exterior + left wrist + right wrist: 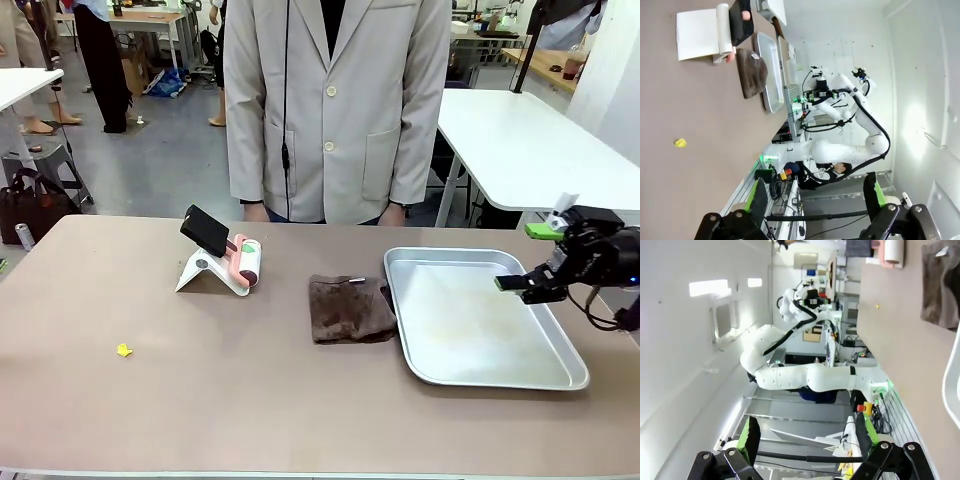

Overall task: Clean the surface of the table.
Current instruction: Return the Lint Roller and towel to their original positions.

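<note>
While the brown tabletop (300,410) stretches across the whole front view with a person standing at its far edge, no wiping has begun, by the look of it. The right gripper (533,258) hovers with its jaws spread wide and empty over the right rim of the silver tray (560,382), which sits toward the right edge. The left gripper (815,200) is likewise fully open and holds nothing, seen from its wrist camera looking along the tabletop. A crumpled brown cloth (345,308) lies just beside the tray's left rim, near the middle. A lint roller on a white stand (225,262) rests toward the far edge, and a small yellow scrap (124,350) lies near the left edge. The step in hand seems to be picking a cleaning tool; the next move likely calls for reaching to the cloth and closing on a raised fold.
</note>
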Robot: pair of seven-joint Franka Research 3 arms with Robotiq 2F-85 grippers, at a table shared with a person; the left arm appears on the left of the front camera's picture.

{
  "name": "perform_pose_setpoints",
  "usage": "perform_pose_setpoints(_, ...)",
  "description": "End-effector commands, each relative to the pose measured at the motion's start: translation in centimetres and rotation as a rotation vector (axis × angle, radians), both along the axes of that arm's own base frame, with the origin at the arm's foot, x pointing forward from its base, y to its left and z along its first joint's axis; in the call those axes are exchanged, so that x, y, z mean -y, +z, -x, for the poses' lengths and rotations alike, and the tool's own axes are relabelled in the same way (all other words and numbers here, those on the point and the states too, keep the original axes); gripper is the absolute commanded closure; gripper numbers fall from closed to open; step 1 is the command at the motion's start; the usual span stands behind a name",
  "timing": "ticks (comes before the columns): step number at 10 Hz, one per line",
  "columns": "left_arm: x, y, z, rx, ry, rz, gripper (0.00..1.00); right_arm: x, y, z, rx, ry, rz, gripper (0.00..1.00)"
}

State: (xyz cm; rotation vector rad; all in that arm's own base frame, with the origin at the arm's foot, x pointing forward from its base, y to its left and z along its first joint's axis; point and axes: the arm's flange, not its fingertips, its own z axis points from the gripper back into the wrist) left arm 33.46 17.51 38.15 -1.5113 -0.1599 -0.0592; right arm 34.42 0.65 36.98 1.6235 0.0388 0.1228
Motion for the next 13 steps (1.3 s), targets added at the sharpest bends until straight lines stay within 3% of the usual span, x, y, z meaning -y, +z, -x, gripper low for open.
perform_pose_setpoints(1, -0.78, -0.14, -0.6, 0.022, 0.027, 0.059, 0.0, 0.49, -0.15, -0.48, 0.078, -0.049, -0.024, 0.0)
perform_pose_setpoints(2, 0.0, 0.0, 0.0, 0.0, 0.0, 0.0, 0.0, 0.0, 0.0, 0.0, 0.0, 0.0, 0.0, 0.0)
perform_pose_setpoints(13, 0.0, 0.0, 0.0, 0.0, 0.0, 0.0, 0.0, 0.0, 0.0, 0.0, 0.0, 0.0, 0.0, 0.0)
